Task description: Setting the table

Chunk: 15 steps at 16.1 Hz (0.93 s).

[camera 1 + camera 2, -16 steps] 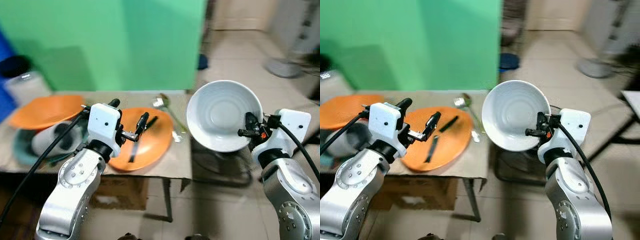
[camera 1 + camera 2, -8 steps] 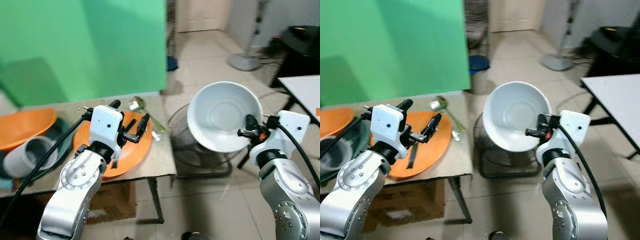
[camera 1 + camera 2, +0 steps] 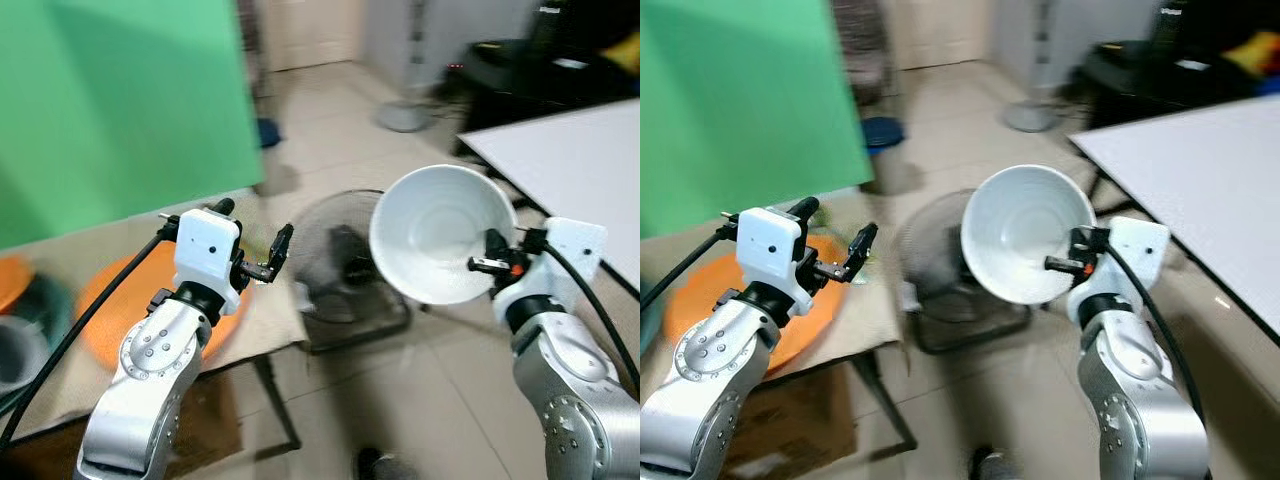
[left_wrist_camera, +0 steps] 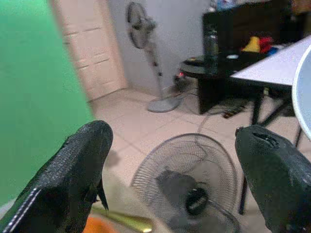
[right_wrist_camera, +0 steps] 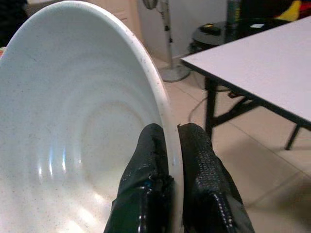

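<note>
The white bowl (image 3: 437, 246) is carried in the air, tilted so that its open face points back toward the robot's head. It hangs over the tiled floor (image 3: 420, 380), above and just to the right of the floor fan (image 3: 345, 270) that lies flat there. It touches no desk.

The right end effector (image 5: 171, 145) pinches the bowl's rim: one black finger lies inside the bowl, the other outside, with the rim between them. The grip sits on the bowl edge farthest from the fan.

The left end effector (image 3: 280, 248) is spread wide and holds nothing. It is raised to the left of the fan, over the near corner of the brown desk (image 3: 262, 310). An orange plate (image 3: 120, 305) rests on that desk, further left of the fan.

A white desk (image 3: 560, 150) stands to the right of the fan, beyond the bowl, well apart from it. Its visible surface carries nothing.

Step in hand, as judged: transport. The bowl is off the brown desk and is being carried toward the white desk; placement is not yet done.

The next move calls for:
1. Closing the gap to the white desk, passing the fan without stepping on it.
2. Levelling the bowl so that its base faces down.
3. Lowering it onto the white surface before the pinch is released. A rim grip on a tilted bowl may slip, so the motion should be steady.
</note>
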Tool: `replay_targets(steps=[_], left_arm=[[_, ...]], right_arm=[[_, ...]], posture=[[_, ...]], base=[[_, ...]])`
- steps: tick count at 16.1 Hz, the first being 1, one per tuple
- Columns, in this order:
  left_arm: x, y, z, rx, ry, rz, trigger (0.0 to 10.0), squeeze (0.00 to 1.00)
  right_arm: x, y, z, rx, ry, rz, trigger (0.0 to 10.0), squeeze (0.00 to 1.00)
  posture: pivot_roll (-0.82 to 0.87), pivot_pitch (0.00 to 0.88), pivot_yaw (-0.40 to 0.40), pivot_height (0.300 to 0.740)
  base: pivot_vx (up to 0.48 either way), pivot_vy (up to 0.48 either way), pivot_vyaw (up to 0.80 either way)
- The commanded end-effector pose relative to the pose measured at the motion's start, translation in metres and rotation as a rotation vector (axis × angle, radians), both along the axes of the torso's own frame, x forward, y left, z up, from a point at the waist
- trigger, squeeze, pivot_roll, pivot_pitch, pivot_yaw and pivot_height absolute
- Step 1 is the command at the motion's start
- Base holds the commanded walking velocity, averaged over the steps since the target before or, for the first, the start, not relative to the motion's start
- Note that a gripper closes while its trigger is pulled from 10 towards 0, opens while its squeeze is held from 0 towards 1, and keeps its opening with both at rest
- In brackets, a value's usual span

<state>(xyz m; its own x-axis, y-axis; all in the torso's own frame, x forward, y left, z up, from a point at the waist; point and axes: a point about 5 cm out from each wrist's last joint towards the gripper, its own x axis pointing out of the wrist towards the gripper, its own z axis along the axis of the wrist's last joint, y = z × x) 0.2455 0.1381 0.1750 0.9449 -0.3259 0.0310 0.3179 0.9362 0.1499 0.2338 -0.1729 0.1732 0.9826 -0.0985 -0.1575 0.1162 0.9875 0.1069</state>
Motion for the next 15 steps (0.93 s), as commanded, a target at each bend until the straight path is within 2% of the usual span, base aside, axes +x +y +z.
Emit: replay_targets(steps=[1, 4, 7, 10, 15], left_arm=[[-0.0006, 0.0028, -0.0017, -0.006, 0.012, 0.013, 10.0, 0.00], [-0.0010, 0.0035, -0.0017, -0.015, 0.007, 0.024, 10.0, 0.00], [-0.0002, 0.0057, -0.0015, -0.025, 0.015, 0.036, 10.0, 0.00], [0.0007, 0.0053, -0.0013, -0.004, 0.008, 0.029, 10.0, 0.00], [0.0026, 0.0077, -0.0022, -0.018, 0.023, 0.030, 10.0, 0.00]], right_arm=[[0.0031, 0.0028, 0.0066, -0.009, -0.025, 0.022, 10.0, 0.00], [0.0042, 0.0053, 0.0071, -0.011, -0.018, 0.040, 10.0, 0.00], [0.0045, 0.0047, 0.0062, -0.059, 0.019, 0.068, 10.0, 0.00], [0.0053, 0.0063, 0.0063, -0.077, 0.030, 0.084, 10.0, 0.00], [0.0048, 0.0116, 0.0056, -0.042, 0.038, 0.106, 10.0, 0.00]], posture=[[0.09, 0.000, 0.055, 0.740], [0.09, 0.000, 0.051, 0.740], [0.09, 0.000, 0.049, 0.740], [0.10, 0.000, 0.046, 0.740], [0.09, 0.000, 0.051, 0.740]], base=[[0.000, 0.000, -0.74], [0.000, 0.000, -0.74], [0.000, 0.000, -0.72], [0.000, 0.000, -0.67], [0.000, 0.000, -0.66]])
